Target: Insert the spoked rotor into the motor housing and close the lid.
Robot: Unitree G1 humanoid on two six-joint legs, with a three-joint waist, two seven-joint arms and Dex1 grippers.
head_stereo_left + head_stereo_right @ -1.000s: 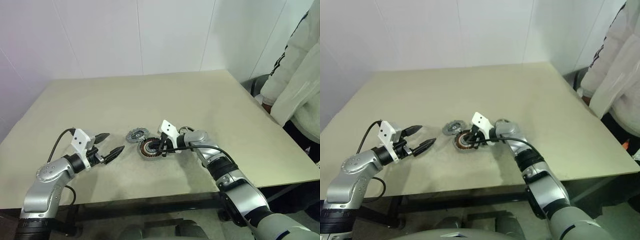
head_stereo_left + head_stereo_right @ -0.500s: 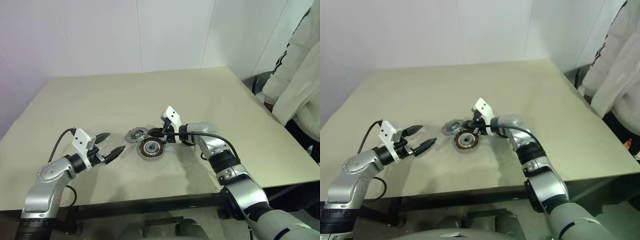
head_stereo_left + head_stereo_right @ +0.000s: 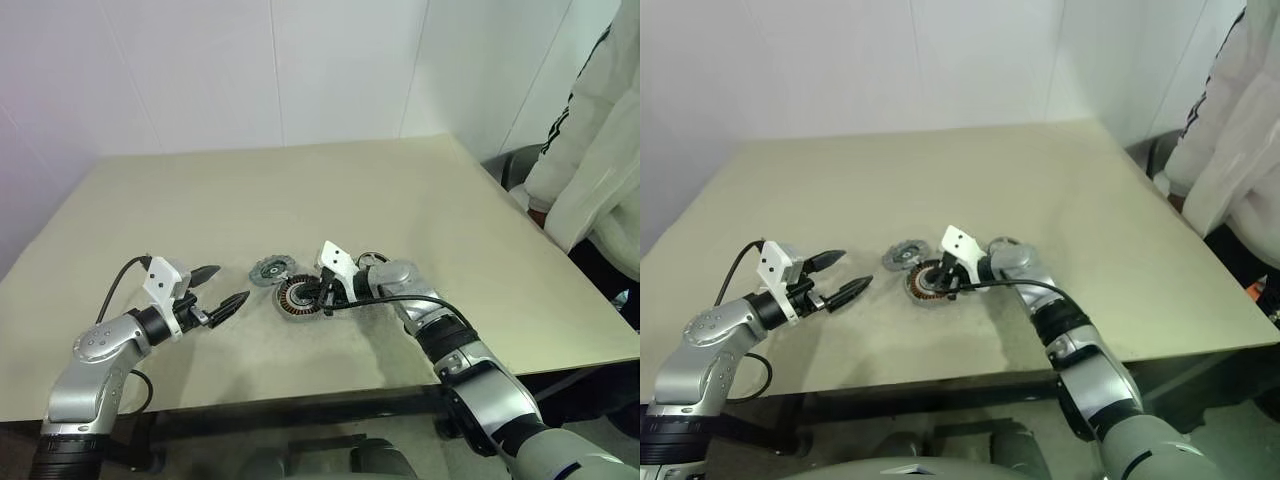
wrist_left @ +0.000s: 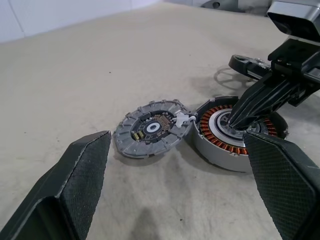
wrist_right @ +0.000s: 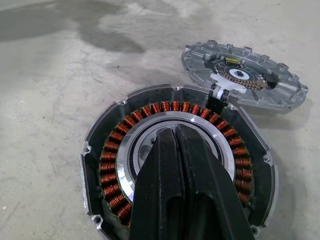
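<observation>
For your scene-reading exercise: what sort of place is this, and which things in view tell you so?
Probably a robotics lab or test room: a bare beige table against plain white walls, loose motor parts such as the copper-wound motor housing and grey lid, and a person standing by.

Lid (image 4: 152, 129) touching motor housing (image 4: 220, 145) (no gap between); table (image 3: 300, 190) beyond open.

The left gripper (image 3: 222, 288) is held low over the table with its two black fingers wide apart, pointing to the right. The right arm is bent inward, and the right gripper (image 3: 325, 296) has its fingers pressed together, angled down.
</observation>
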